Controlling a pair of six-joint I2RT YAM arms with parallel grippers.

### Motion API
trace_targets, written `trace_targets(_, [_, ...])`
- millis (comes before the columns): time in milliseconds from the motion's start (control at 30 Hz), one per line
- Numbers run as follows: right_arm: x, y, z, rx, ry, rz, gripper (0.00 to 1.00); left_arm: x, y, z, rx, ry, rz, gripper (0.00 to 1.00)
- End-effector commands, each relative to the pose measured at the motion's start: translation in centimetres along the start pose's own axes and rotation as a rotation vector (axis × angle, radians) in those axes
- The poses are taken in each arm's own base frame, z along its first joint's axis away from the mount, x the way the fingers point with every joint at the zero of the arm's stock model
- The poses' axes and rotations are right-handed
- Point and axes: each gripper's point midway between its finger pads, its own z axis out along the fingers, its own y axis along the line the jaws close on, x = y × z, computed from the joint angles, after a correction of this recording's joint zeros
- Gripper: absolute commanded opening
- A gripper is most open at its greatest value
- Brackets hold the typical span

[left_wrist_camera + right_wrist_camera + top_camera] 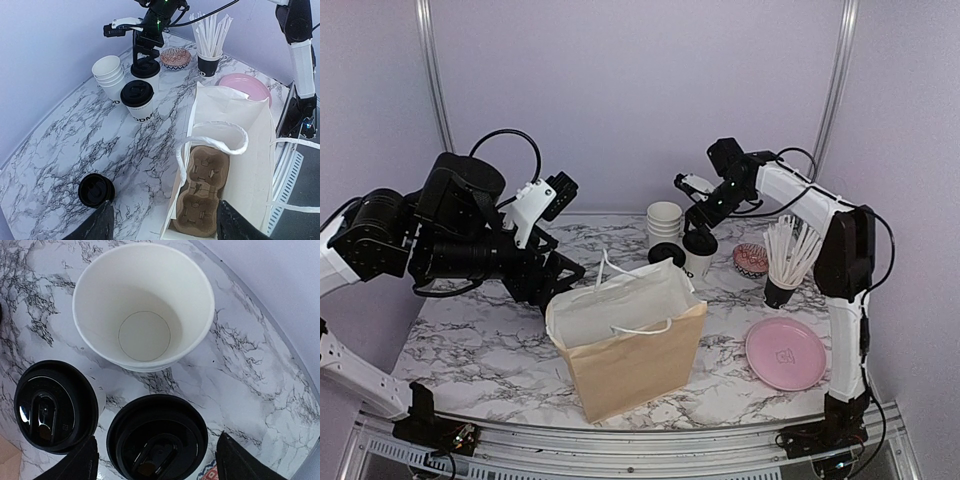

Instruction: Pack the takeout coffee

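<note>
Two takeout coffee cups, white with black lids, stand at the back of the marble table. One (pixel 157 440) sits directly below my right gripper (pixel 160 462), whose open jaws stand either side of its lid without touching it. The other (pixel 137 100), with dark lettering, stands just beside it (pixel 55 407). In the top view my right gripper (pixel 703 218) hovers over the rear cup (pixel 698 252). My left gripper (pixel 162 227) is open and empty above the near edge of the open paper bag (pixel 235 130). A brown cup carrier (pixel 202 192) lies in the bag's bottom.
A stack of lidless white cups (pixel 664 220) stands left of the coffees. Loose black lids (pixel 96 190) lie near my left gripper. A black cup of straws (pixel 785 262), a patterned dish (pixel 750 260) and a pink plate (pixel 785 352) sit at the right.
</note>
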Motion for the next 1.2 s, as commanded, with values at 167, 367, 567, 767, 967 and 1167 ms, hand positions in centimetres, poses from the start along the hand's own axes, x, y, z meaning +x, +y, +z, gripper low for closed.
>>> trace_targets(167, [1.7, -0.7, 0.9, 0.024, 0.078, 0.041, 0.78, 0.1, 0.7, -0.1, -0.024, -0.019, -0.025, 0.71])
trace_targets(367, [2.3, -1.1, 1.7, 0.027, 0.099, 0.046, 0.76, 0.4, 0.5, 0.7, -0.022, 0.001, -0.019, 0.71])
trace_targets(567, [3.0, -1.2, 2.4, 0.007, 0.118, 0.055, 0.75, 0.6, 0.5, 0.9, -0.022, 0.009, -0.022, 0.71])
trace_targets(767, [3.5, -0.8, 2.5, -0.015, 0.133, 0.058, 0.64, 0.7, 0.4, 1.2, -0.021, 0.016, -0.023, 0.71])
trace_targets(967, [4.1, -0.1, 1.6, -0.037, 0.143, 0.055, 0.53, 0.6, 0.5, 1.1, -0.019, 0.013, -0.019, 0.71])
trace_targets(1167, [4.2, 1.9, -1.1, -0.101, 0.106, 0.049, 0.5, -0.1, 0.7, 0.2, -0.014, -0.01, -0.037, 0.71])
